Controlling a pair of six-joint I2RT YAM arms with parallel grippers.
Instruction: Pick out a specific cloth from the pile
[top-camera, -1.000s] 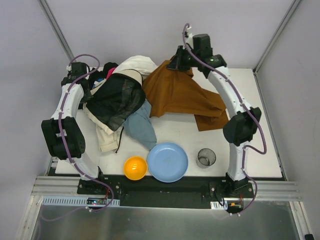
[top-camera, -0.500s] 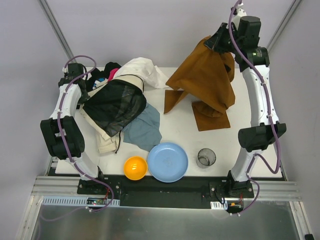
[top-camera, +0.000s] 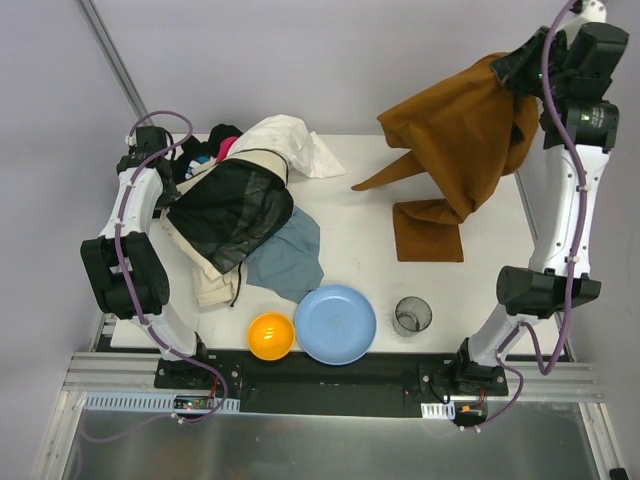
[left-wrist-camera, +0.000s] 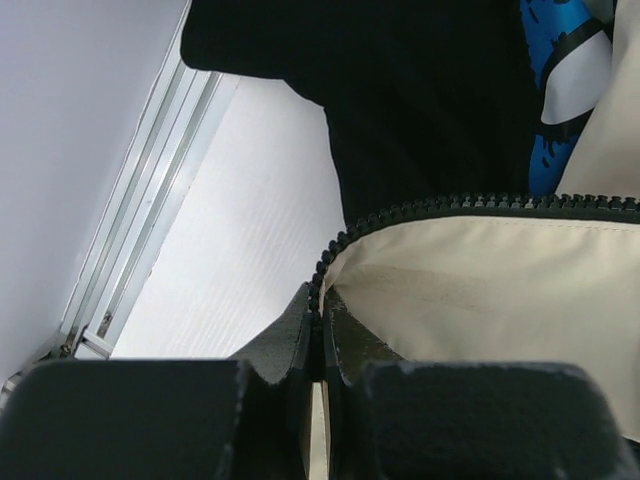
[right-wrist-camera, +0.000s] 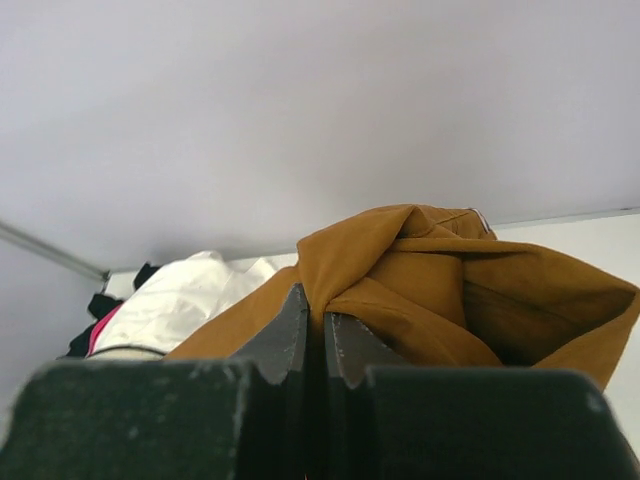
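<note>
Right gripper: pressed together on the cloth, upper right of frame.
Cloth: held raised, apart from the pile; lower end laid on the table.
Left gripper: pinched on the zip edge of a cream garment.
Remaining: release or final lift-off, judged outstanding.

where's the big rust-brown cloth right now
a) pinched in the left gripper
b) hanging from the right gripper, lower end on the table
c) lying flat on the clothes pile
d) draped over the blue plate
B: the right gripper is shut on the large rust-brown cloth and holds it high, its lower end folded on the white table, apart from the jumbled pile of garments.
</note>
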